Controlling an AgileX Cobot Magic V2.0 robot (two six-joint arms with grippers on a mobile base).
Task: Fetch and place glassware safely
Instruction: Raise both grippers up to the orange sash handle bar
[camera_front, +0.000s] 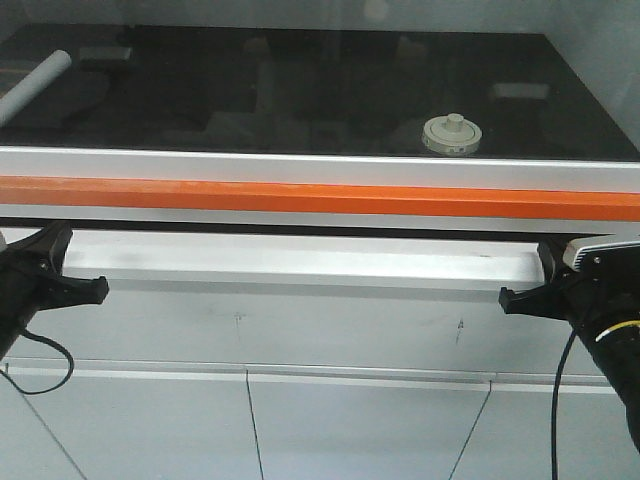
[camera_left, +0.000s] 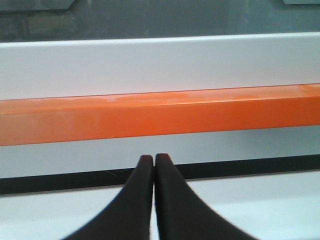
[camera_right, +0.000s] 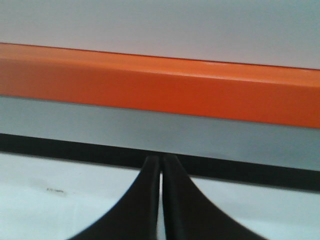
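With left hand (camera_left: 152, 160) and right hand (camera_right: 161, 160) pinched narrow, empty, below rail (camera_front: 320, 195): could clip rail rising, or tip jar (camera_front: 452, 135) reaching across slick desk (camera_front: 300, 90).

the jar (camera_front: 451, 134) shows mostly as its cream lid; its glass body melts into the dark tabletop (camera_front: 300, 90), and the marks round the rim are too small to read. the white tube (camera_front: 35, 85) is cut off by the front view's left edge. the left hand (camera_front: 100, 290) and right hand (camera_front: 505, 298) run out past the side edges there. the orange bar (camera_right: 160, 85) is blurred in the right wrist view, and both wrist views crop each hand at the bottom edge.
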